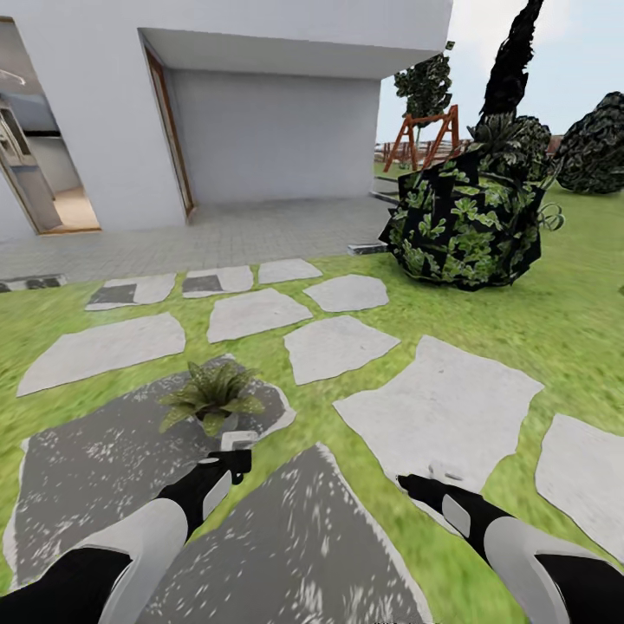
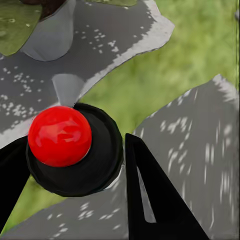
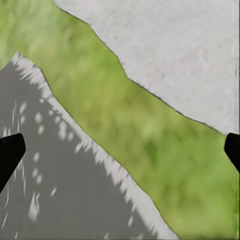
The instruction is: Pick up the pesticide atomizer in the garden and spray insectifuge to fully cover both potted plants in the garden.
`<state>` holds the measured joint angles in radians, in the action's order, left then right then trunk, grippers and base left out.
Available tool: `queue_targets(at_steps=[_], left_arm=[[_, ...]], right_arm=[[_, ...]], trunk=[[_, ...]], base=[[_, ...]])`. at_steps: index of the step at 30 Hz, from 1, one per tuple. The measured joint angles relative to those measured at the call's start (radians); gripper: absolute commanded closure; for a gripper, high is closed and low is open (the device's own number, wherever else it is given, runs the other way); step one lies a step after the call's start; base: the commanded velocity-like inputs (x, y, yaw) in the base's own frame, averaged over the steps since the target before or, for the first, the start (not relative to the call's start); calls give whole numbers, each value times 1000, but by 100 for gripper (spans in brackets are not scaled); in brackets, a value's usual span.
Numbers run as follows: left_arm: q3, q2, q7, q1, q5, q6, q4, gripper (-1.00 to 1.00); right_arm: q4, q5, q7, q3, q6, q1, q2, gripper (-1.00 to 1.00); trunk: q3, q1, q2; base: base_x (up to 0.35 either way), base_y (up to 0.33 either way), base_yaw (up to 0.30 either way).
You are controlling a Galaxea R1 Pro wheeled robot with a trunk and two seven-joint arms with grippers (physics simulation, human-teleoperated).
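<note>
**Operator:** Left gripper (image 2: 75, 165): its two black fingers sit on either side of the bottle (image 2: 75, 150), clamped on its round black collar. I see the glossy red top from above in the left wrist view. In the head view the bottle (image 1: 236, 444) is at the left gripper (image 1: 232, 459), its pale nozzle toward the plant.

**Observer:** Right side?

**Operator:** Right gripper (image 3: 120, 145): jaws spread wide, nothing between them; the black fingertips (image 3: 9, 152) show at the frame's edges over grass (image 3: 100, 100) and stone. In the head view the right gripper (image 1: 425, 485) hangs low at the edge of a pale slab (image 1: 442, 407).

**Observer:** Step?

**Operator:** Pick-up looks done; I judge spraying is in hand. The potted plant (image 1: 211, 394), a rosette of pointed speckled leaves, stands just beyond the nozzle on a dark, white-flecked slab (image 1: 95, 468). Its smooth grey pot (image 2: 47, 35) shows in the left wrist view.

**Observer:** Next?

**Operator:** Aim the nozzle across the whole rosette. Then find the second plant; I cannot see one. A large dark-leaved bush (image 1: 464, 221) stands well apart, beside the white house wall (image 1: 269, 130).
</note>
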<state>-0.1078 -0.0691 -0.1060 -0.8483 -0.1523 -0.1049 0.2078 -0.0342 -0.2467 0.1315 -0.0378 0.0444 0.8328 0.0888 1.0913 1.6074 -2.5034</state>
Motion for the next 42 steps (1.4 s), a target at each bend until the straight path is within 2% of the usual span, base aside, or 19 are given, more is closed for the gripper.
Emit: queue_targets(at_steps=[42], left_arm=[[0,-1,0,0,-2,-1,0,100]], right_arm=[[0,0,0,0,0,0,0,-100]], trunk=[[-38,0,0]], base=[[0,0,-264]])
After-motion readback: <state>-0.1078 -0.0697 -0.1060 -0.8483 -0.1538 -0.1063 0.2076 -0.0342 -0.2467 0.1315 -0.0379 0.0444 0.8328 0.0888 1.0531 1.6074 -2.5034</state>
